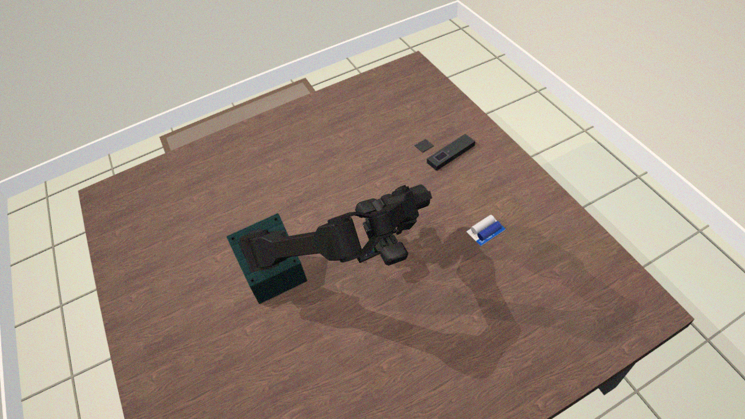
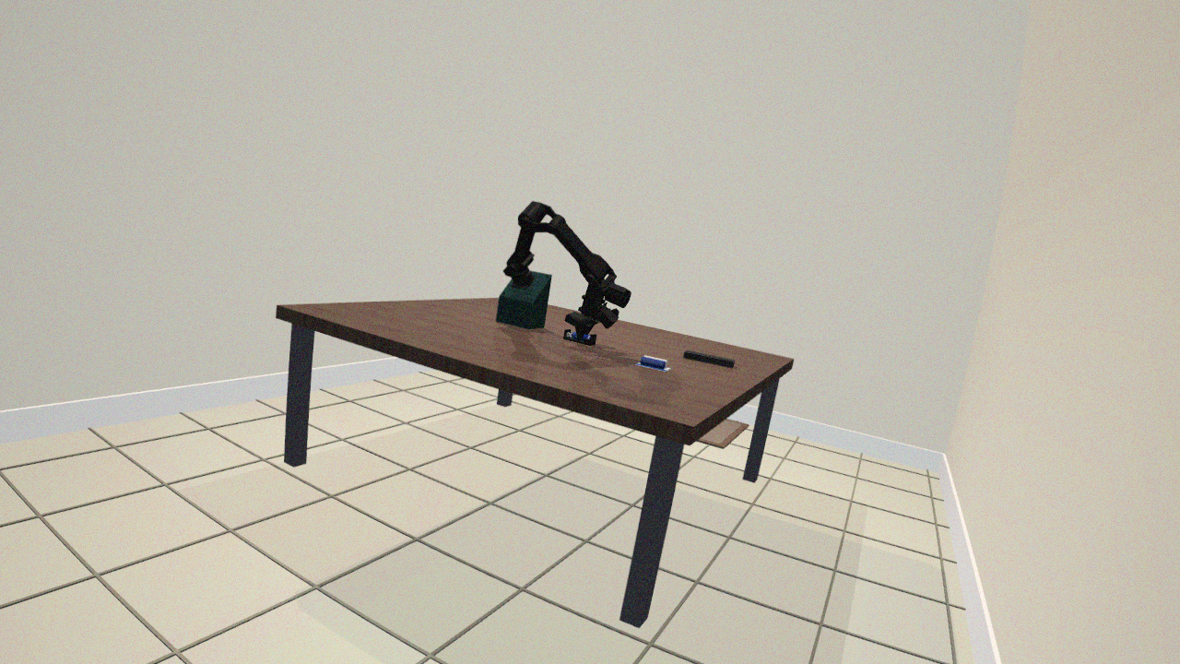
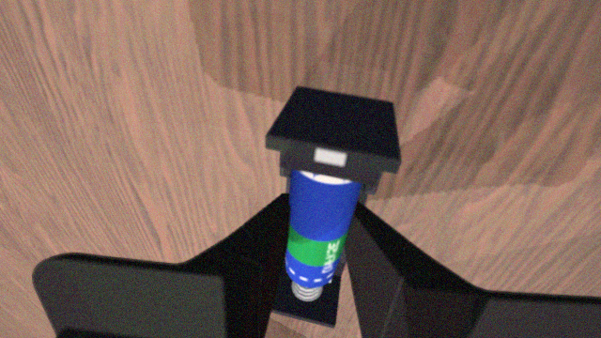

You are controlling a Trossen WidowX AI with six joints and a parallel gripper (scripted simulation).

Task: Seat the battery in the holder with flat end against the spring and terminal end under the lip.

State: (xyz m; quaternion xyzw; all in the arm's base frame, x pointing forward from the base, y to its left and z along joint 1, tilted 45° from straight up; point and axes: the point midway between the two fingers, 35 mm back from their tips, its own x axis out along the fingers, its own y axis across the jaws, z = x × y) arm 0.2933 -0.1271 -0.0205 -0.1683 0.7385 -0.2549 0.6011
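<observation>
lip over battery end, holder perhaps beneath

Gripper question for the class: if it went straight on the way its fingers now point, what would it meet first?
Most likely the black holder just below the battery that the gripper grips, then the table. Depth is unclear, so contact cannot be judged.
</observation>
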